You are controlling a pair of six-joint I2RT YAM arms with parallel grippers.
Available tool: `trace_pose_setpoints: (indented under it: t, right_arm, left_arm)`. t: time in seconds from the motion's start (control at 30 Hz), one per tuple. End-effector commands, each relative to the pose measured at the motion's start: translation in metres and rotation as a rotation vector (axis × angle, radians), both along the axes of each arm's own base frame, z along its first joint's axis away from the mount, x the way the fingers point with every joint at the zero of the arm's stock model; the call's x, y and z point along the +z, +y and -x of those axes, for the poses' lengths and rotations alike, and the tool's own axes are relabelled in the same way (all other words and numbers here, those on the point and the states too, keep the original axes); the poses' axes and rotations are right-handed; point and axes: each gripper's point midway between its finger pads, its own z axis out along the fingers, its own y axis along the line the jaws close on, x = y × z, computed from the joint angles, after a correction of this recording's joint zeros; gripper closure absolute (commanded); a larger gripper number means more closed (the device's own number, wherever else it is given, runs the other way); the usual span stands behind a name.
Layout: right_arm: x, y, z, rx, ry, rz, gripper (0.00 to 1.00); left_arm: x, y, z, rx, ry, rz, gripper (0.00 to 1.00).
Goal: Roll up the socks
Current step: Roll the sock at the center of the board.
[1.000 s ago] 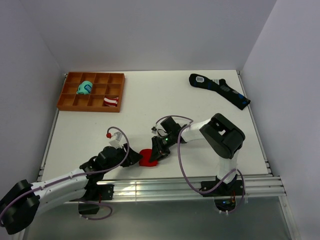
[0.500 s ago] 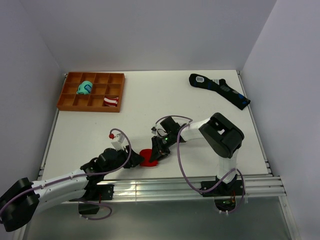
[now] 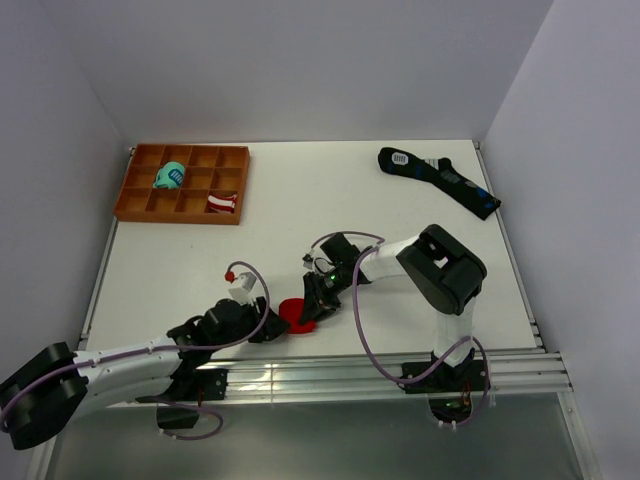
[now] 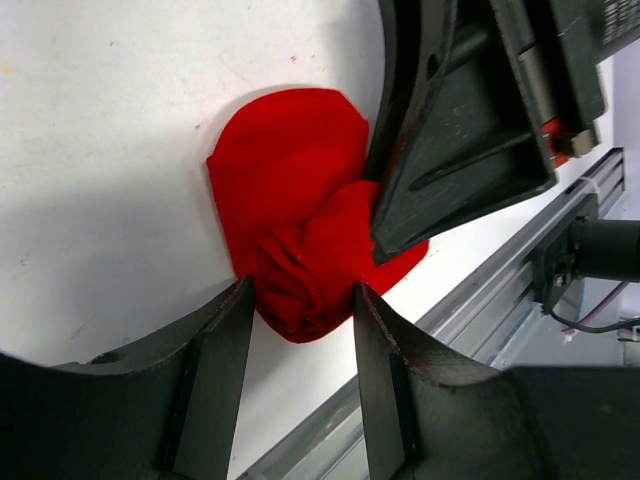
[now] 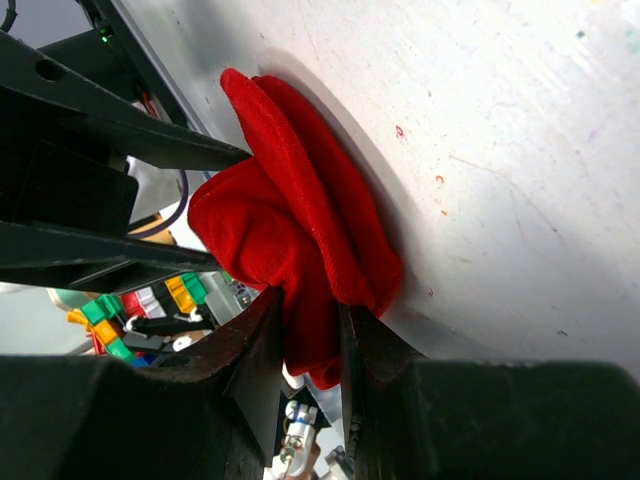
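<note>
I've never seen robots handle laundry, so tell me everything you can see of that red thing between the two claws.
The red socks are plain bright red, soft-looking fabric, lying on the white table near its front edge. They are partly rolled: a wrinkled lump sits on a flatter, rounded flap. The left gripper straddles the lump, its fingers touching either side. The right gripper pinches a fold between nearly closed fingers. No pattern or marking shows on the fabric in these views.

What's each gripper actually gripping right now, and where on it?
Only the right gripper holds the socks: it pinches a folded edge, the left gripper is still closing around the rolled end between its fingers.
</note>
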Motion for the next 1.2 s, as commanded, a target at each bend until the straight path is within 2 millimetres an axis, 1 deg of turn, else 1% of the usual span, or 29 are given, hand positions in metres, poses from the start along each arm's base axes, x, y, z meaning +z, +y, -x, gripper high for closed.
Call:
trace_pose_setpoints:
  t: [0.0,0.1,0.17,0.2,0.23,0.33,0.47,0.6,0.7,0.73,0.77,0.8,0.83,0.87,0.9,0.93,1.0,1.03,1.1,1.17]
  right_arm:
    - [-0.048,-0.034,0.010,-0.015,0.009,0.235,1.00]
    - [-0.048,-0.035,0.011,-0.012,0.007,0.237,1.00]
    - [-0.048,-0.035,0.011,-0.010,0.005,0.234,1.00]
    - [-0.049,-0.036,0.012,-0.011,0.007,0.233,1.00]
    - [-0.049,-0.036,0.013,-0.010,0.006,0.231,1.00]
    - [-0.050,-0.036,0.014,-0.008,0.010,0.224,1.00]
    - [-0.049,-0.036,0.015,-0.005,0.006,0.218,1.00]
    - [-0.048,-0.036,0.015,-0.001,-0.001,0.210,1.00]
    - [-0.048,-0.036,0.015,0.001,-0.003,0.202,1.00]
    - [-0.048,-0.036,0.015,0.000,-0.008,0.202,0.98]
    - [-0.047,-0.036,0.014,-0.001,-0.018,0.199,0.96]
    - [-0.047,-0.036,0.013,-0.005,-0.029,0.202,0.93]
    - [-0.046,-0.036,0.010,-0.010,-0.050,0.202,0.84]
    - [-0.042,-0.035,0.007,-0.016,-0.071,0.194,0.80]
    - [-0.041,-0.035,0.004,-0.020,-0.086,0.194,0.73]
    - [-0.039,-0.034,0.002,-0.025,-0.103,0.197,0.70]
    - [-0.033,-0.033,-0.006,-0.034,-0.150,0.195,0.66]
    - [-0.032,-0.032,-0.008,-0.037,-0.166,0.195,0.63]
    - [-0.026,-0.030,-0.015,-0.047,-0.201,0.186,0.60]
    - [-0.022,-0.028,-0.019,-0.053,-0.227,0.174,0.59]
  left_arm:
    - [-0.002,-0.001,-0.003,0.009,-0.010,-0.016,0.51]
    - [-0.003,-0.003,-0.005,0.024,0.007,-0.022,0.53]
    - [-0.005,0.000,-0.007,0.051,0.024,-0.034,0.54]
    - [-0.002,-0.001,-0.009,0.061,0.027,-0.033,0.55]
    - [-0.004,0.001,-0.010,0.076,0.036,-0.050,0.55]
    - [0.001,-0.001,-0.014,0.094,0.045,-0.050,0.58]
    - [0.001,-0.005,-0.015,0.099,0.072,-0.055,0.70]
    - [-0.002,-0.006,-0.015,0.106,0.094,-0.070,0.78]
    - [-0.003,-0.008,-0.014,0.103,0.114,-0.078,0.86]
    - [-0.004,-0.009,-0.014,0.102,0.124,-0.082,0.91]
    - [-0.002,-0.012,-0.014,0.095,0.134,-0.083,0.94]
    - [-0.005,-0.011,-0.011,0.094,0.152,-0.102,0.96]
    - [-0.005,-0.012,-0.011,0.091,0.162,-0.109,1.00]
    - [-0.003,-0.015,-0.012,0.089,0.175,-0.118,1.00]
    - [-0.006,-0.014,-0.008,0.085,0.202,-0.140,1.00]
    - [-0.008,-0.014,-0.007,0.081,0.219,-0.153,1.00]
    - [-0.006,-0.018,-0.004,0.076,0.260,-0.153,1.00]
    - [-0.010,-0.015,0.000,0.074,0.291,-0.174,1.00]
    - [-0.014,-0.015,0.002,0.078,0.333,-0.181,1.00]
    - [-0.015,-0.017,0.008,0.062,0.374,-0.179,1.00]
